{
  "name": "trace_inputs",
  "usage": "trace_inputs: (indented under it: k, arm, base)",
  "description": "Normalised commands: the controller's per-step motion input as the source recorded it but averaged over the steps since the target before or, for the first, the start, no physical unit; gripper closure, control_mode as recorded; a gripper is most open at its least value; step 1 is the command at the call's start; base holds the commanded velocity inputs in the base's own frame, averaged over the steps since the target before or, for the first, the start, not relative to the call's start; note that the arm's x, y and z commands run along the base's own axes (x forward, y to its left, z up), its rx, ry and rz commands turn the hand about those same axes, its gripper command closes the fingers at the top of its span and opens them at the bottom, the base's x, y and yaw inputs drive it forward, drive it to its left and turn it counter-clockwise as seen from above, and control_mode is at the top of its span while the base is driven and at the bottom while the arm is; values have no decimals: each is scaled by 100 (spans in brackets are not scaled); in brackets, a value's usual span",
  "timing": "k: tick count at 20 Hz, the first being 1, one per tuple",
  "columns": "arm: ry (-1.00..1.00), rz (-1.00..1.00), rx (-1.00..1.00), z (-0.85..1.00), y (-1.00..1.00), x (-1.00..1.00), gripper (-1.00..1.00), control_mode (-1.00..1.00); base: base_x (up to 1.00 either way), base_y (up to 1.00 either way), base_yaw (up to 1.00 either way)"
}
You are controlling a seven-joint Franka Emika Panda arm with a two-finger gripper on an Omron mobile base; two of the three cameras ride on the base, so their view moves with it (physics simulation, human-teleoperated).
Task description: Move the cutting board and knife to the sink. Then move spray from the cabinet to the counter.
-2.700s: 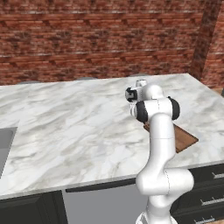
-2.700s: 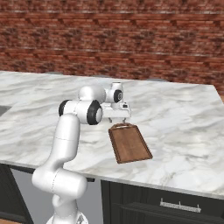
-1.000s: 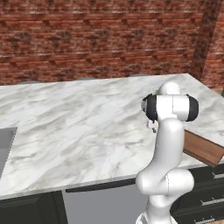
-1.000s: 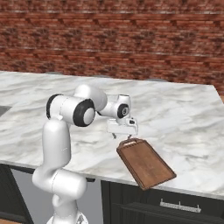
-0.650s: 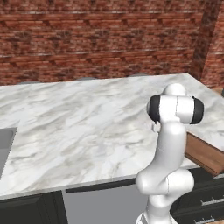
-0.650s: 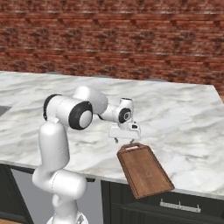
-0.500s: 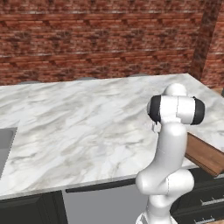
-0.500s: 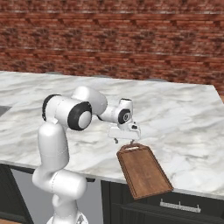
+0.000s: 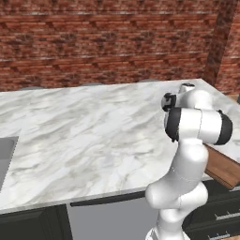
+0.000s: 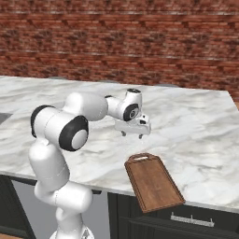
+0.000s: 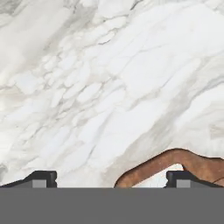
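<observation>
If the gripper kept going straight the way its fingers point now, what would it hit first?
Most likely the bare counter. The open gripper points down at the marble, and the cutting board sits nearer the front edge. In the hand view only its loop handle reaches one fingertip, so a graze there is possible.

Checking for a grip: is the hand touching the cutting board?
Apart. In the right base view the open hand hangs above the counter, clear of the cutting board handle.

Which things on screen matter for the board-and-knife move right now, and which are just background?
Job items:
- cutting board, overhanging the counter's near edge
- counter
- sink, its corner at the left edge
- gripper, open above the counter, clear of the board

Background:
- brick wall
- dark drawers
</observation>
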Motion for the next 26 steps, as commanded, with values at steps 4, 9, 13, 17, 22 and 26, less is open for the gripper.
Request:
trace_inputs:
  k: [4,9,13,17,22,26]
  arm:
    - [-15,-29,15,94,-43,-96,-100,-100]
    - [-11,-28,11,64,-72,-100,-100,-100]
    - [-2,-30,7,22,-75,-100,-100,-100]
    - [-3,-18,4,-34,-96,-100,-100,-100]
    - [-11,-9,6,-86,-100,-100,-100,-100]
    - [-18,-4,9,-72,-97,-100,-100,-100]
  base:
    - [0,0,0]
    - [0,0,0]
    - [0,0,0]
    - [0,0,0]
    - [0,0,0]
    - [0,0,0]
